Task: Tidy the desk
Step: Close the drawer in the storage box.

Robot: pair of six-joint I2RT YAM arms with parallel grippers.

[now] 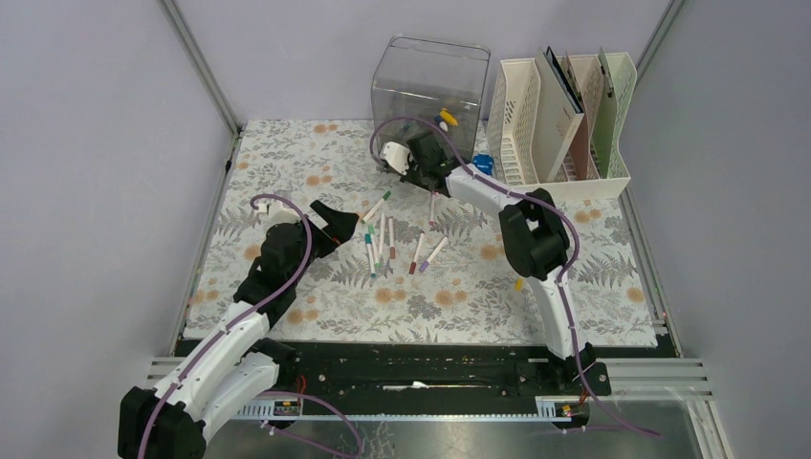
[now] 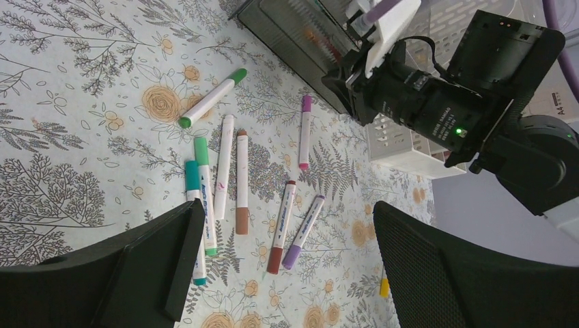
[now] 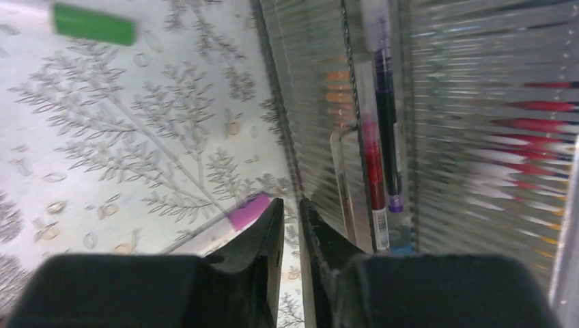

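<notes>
**Eight loose markers in front of the bin**

The right gripper (image 3: 292, 205) sits against the foot of the clear bin (image 1: 430, 76), jaws nearly closed with nothing visible between them. The left gripper (image 2: 287, 208) hovers farther out from the bin, just left of the markers, jaws spread wide and empty.

The markers (image 2: 242, 171) look light, stiff and smooth. They will likely roll, so a pinch across mid-barrel seems the safest hold.

Count: eight markers lie on the cloth in front of the bin. At least two more show through its ribbed wall, and the rest there is blur. Four file holders (image 1: 564, 124), by my count, stand just beside the bin.

The desk (image 1: 287, 163) lies under the bin and reaches to the arm bases. It looks rigid, but its cloth is soft and may drag or wrinkle.
</notes>
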